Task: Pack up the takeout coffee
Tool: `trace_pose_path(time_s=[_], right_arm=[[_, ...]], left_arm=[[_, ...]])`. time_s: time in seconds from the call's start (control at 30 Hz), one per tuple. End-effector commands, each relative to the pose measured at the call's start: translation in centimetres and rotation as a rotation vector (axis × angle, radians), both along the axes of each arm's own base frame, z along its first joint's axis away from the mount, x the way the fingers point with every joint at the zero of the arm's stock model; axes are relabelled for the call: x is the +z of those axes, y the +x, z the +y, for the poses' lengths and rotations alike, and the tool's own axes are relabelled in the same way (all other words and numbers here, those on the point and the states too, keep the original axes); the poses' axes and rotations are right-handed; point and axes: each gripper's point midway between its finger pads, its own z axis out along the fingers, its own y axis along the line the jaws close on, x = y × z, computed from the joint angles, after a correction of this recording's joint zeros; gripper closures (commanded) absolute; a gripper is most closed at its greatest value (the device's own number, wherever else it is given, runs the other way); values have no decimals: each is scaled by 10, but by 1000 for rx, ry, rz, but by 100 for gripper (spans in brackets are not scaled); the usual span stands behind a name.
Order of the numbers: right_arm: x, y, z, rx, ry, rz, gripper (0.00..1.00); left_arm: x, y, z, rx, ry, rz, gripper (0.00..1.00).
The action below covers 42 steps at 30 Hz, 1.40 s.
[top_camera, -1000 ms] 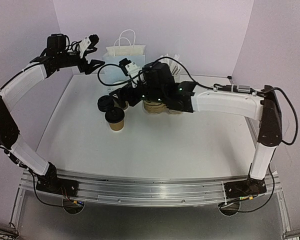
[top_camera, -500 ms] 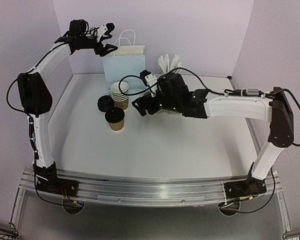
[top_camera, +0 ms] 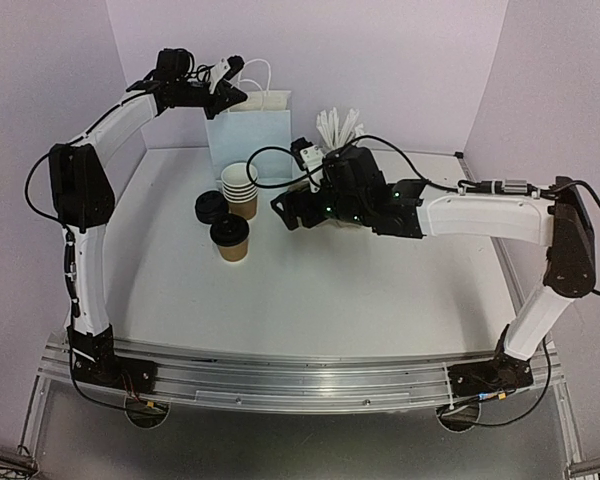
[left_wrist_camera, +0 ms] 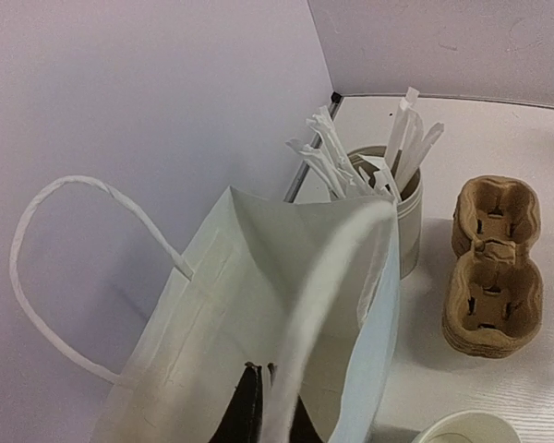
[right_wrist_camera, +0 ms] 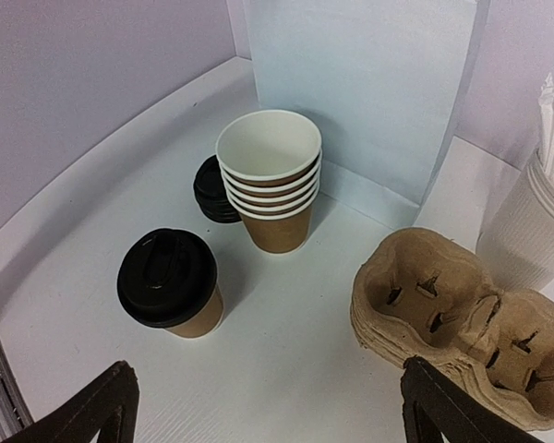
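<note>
The takeout coffee [top_camera: 229, 238], a small brown cup under a black lid, stands upright on the white table and also shows as the takeout coffee [right_wrist_camera: 171, 281] in the right wrist view. My left gripper [top_camera: 230, 92] is up at the top left of the pale blue paper bag [top_camera: 250, 140]. In the left wrist view that gripper [left_wrist_camera: 263, 406] is shut with the bag's [left_wrist_camera: 222, 314] white handle at its black fingers. This blurred white handle crosses in front. My right gripper [right_wrist_camera: 268, 369] hangs open above the table, right of the coffee, holding nothing.
A nested stack of brown cups [right_wrist_camera: 270, 175] and a pile of loose black lids [right_wrist_camera: 212, 189] stand just behind the coffee. Stacked pulp cup carriers [right_wrist_camera: 452, 314] lie to the right. A white holder of wrapped straws [top_camera: 340, 140] stands beside the bag. Purple walls enclose the table.
</note>
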Motion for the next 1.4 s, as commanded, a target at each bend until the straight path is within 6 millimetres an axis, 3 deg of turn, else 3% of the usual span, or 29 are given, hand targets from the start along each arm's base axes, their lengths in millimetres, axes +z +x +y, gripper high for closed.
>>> trace_pose_path(time_s=[0.0, 0.2, 0.33, 0.43, 0.6, 0.73, 0.83, 0.97, 1.03, 1.2, 1.37], right_arm=[[14, 2, -1, -23, 48, -5, 6], [17, 2, -1, -26, 62, 0, 7], [23, 2, -3, -35, 74, -5, 7], [28, 2, -6, -44, 84, -11, 7], [42, 4, -17, -94, 103, -31, 7], [54, 10, -36, -188, 101, -55, 7], [66, 14, -55, -274, 100, -84, 7], [70, 17, -87, -397, 30, -93, 7], [73, 19, -108, -484, -10, -96, 7], [73, 11, -160, -631, -85, -65, 8], [72, -18, -224, -776, -83, -10, 10]], left_arm=[[41, -5, 7, 32, -44, -94, 100], [93, 14, 19, 143, -80, -348, 100], [151, 27, 32, 251, -128, -581, 100], [193, 23, 42, 302, -168, -727, 100], [255, -9, 50, 305, -229, -869, 100], [303, -51, 59, 292, -286, -927, 100], [320, -89, 59, 229, -302, -938, 100], [340, -137, 59, 134, -394, -853, 100], [338, -164, 48, 51, -415, -786, 100], [301, -231, 8, -158, -411, -573, 100], [268, -297, -24, -363, -408, -433, 100]])
